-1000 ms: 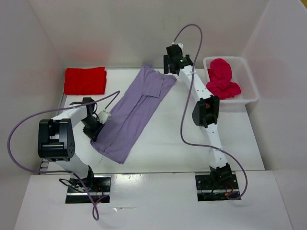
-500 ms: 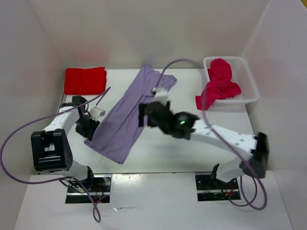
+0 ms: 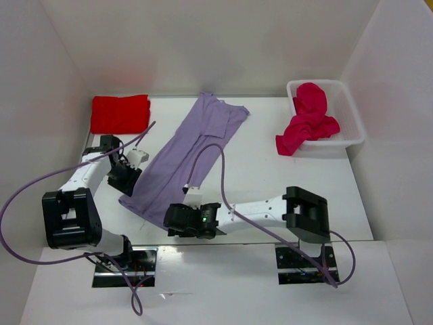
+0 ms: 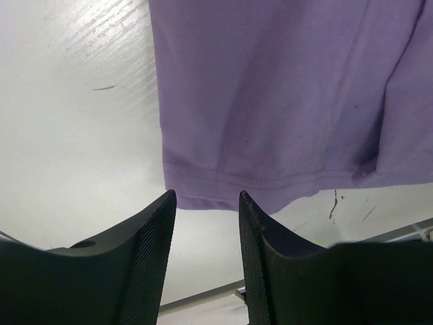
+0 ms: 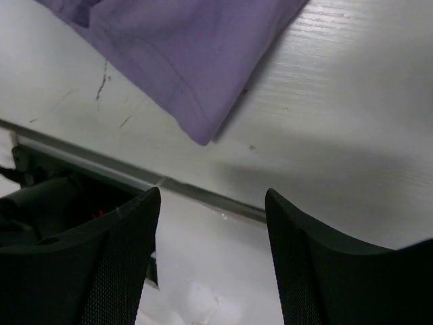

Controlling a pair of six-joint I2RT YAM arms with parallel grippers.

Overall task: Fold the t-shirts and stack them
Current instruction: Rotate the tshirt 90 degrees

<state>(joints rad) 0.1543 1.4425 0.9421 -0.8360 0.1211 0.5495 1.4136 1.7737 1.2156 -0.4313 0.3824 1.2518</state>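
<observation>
The pale lavender t-shirt (image 3: 186, 156) lies folded lengthwise in a long diagonal strip on the table. My left gripper (image 3: 128, 181) is open and empty at the strip's left edge near its near end. In the left wrist view the hem (image 4: 270, 179) lies just past the open gripper (image 4: 206, 196). My right gripper (image 3: 169, 219) is open and empty at the table's front edge, just short of the shirt's near corner (image 5: 203, 135); its jaws (image 5: 211, 193) stand wide apart. The bright red t-shirt (image 3: 120, 113) lies folded at the back left. The crimson t-shirt (image 3: 308, 118) hangs out of the white bin.
The white plastic bin (image 3: 352, 118) stands at the back right against the wall. White walls close in the table on three sides. The table's front edge (image 5: 203, 196) and a dark gap run below the right gripper. Purple cables loop over both arms.
My right arm swung from the far end of the lavender shirt down to its near corner at the front edge. The crimson shirt now drapes over the bin's rim. The left gripper shifted slightly left.
</observation>
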